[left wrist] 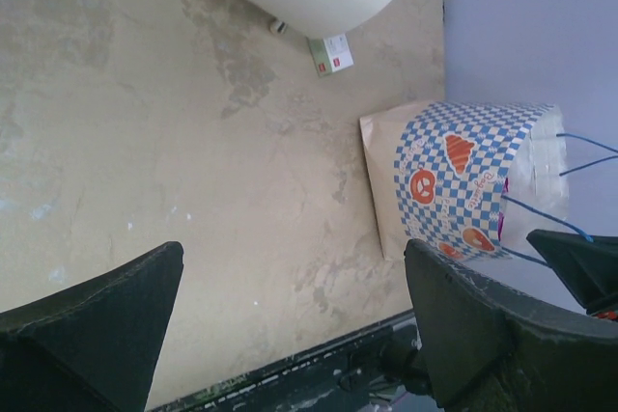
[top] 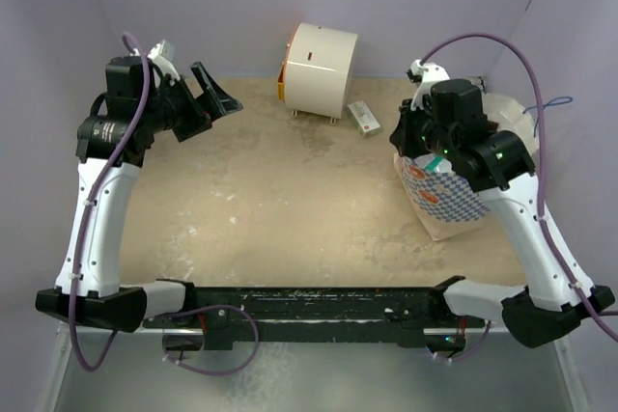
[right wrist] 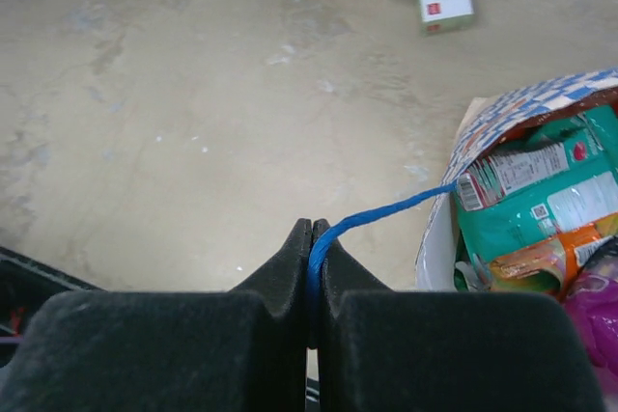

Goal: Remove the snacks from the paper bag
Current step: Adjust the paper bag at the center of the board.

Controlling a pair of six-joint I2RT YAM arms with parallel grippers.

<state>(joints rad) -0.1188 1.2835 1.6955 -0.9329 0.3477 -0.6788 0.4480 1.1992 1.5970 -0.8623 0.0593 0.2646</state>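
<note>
The paper bag (top: 446,202), white with blue checks and orange-red logos, stands at the right of the table; it also shows in the left wrist view (left wrist: 454,180). My right gripper (right wrist: 312,229) is shut on one blue string handle (right wrist: 386,211), which runs taut to the bag's rim (right wrist: 483,123). Inside the mouth lie snacks: a teal packet (right wrist: 541,214), an orange one (right wrist: 541,262) and a purple one (right wrist: 594,320). In the top view the right gripper (top: 427,151) hangs over the bag's left side. My left gripper (top: 217,94) is open and empty at the far left, its fingertips (left wrist: 145,287) wide apart.
A white cylindrical appliance (top: 319,67) stands at the back centre with a small white box (top: 364,118) lying to its right, near the bag. A black rail (top: 309,301) runs along the near edge. Walls close in on the left, back and right.
</note>
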